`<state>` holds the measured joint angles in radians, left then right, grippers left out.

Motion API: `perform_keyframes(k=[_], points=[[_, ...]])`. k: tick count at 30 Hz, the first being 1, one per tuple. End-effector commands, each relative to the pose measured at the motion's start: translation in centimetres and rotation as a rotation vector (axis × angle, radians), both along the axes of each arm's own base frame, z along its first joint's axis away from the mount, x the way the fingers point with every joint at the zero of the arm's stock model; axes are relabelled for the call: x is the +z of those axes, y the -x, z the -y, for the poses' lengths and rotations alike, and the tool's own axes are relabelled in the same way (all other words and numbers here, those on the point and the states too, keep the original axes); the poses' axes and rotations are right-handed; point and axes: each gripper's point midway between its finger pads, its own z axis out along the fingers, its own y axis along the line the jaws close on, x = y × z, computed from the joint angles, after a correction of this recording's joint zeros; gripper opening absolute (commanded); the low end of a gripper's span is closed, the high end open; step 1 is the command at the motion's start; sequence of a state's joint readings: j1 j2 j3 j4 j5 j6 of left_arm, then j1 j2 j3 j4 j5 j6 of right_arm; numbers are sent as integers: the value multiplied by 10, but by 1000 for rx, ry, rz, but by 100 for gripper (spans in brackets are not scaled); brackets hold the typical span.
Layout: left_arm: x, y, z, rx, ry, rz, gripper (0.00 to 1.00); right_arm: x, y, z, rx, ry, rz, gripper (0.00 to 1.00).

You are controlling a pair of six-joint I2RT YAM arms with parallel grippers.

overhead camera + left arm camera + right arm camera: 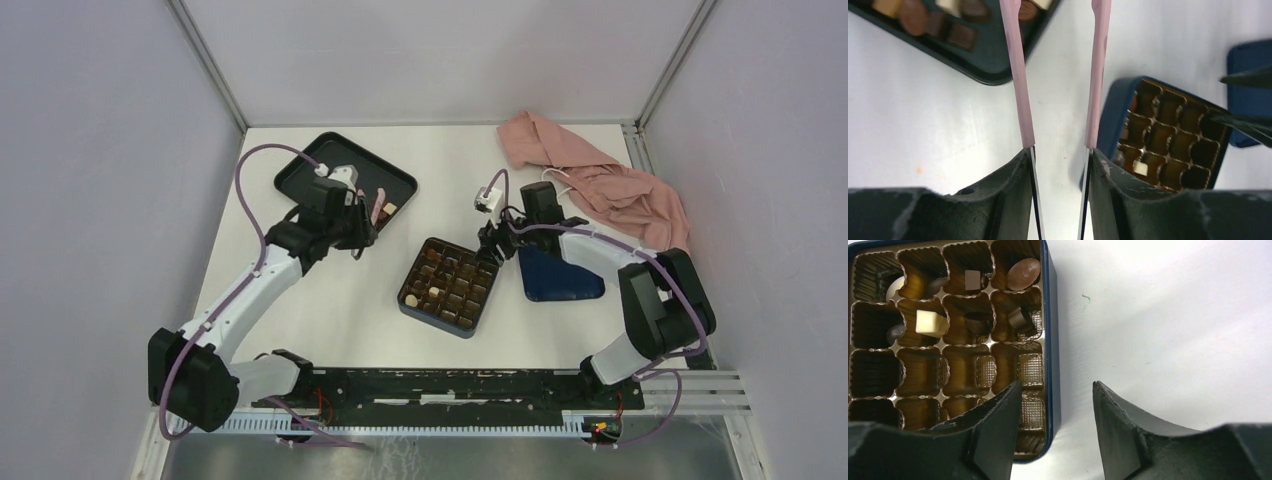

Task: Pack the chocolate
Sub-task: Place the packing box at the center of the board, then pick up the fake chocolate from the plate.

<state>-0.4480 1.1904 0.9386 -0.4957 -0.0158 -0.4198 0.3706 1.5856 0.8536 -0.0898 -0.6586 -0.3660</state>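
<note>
Blue box (pixel 1052 315), gold ribbed liner (pixel 923 371), brown chocolate (pixel 1023 274), pink cloth (pixel 600 185)

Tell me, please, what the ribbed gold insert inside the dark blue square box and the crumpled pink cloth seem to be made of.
The ribbed gold insert looks like thin moulded plastic with a glossy metallic finish: its fluted cup walls catch highlights. The crumpled pink cloth looks like soft matte fabric: it lies in loose folds.

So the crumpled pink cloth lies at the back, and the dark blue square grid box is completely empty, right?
Not empty: the right wrist view shows the dark blue square grid box holding several pieces, including a cream-white square chocolate and a brown oval chocolate. The crumpled pink cloth is at the back.
</note>
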Motion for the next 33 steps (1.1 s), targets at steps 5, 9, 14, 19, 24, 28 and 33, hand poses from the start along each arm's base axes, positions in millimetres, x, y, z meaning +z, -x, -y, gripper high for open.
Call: perform_keyframes(k=[5, 9, 14, 19, 24, 28, 33], points=[[13, -32, -48, 22, -77, -30, 48, 88, -8, 6, 99, -49, 301, 68], [-3, -47, -57, 9, -85, -119, 47, 107, 2, 4, 141, -86, 350, 68], [-14, -68, -65, 12, -113, -199, 47, 115, 9, 0, 175, -116, 348, 68], [-22, -95, -86, 53, -126, -223, 47, 116, 10, -1, 183, -121, 350, 68], [-31, -111, -103, 77, -105, -255, 46, 113, 10, -1, 183, -121, 340, 68], [-33, -114, -120, 116, -120, -259, 46, 110, 10, -2, 186, -120, 332, 68], [-42, -113, -133, 147, -165, -280, 46, 107, 10, -2, 188, -121, 320, 68]])
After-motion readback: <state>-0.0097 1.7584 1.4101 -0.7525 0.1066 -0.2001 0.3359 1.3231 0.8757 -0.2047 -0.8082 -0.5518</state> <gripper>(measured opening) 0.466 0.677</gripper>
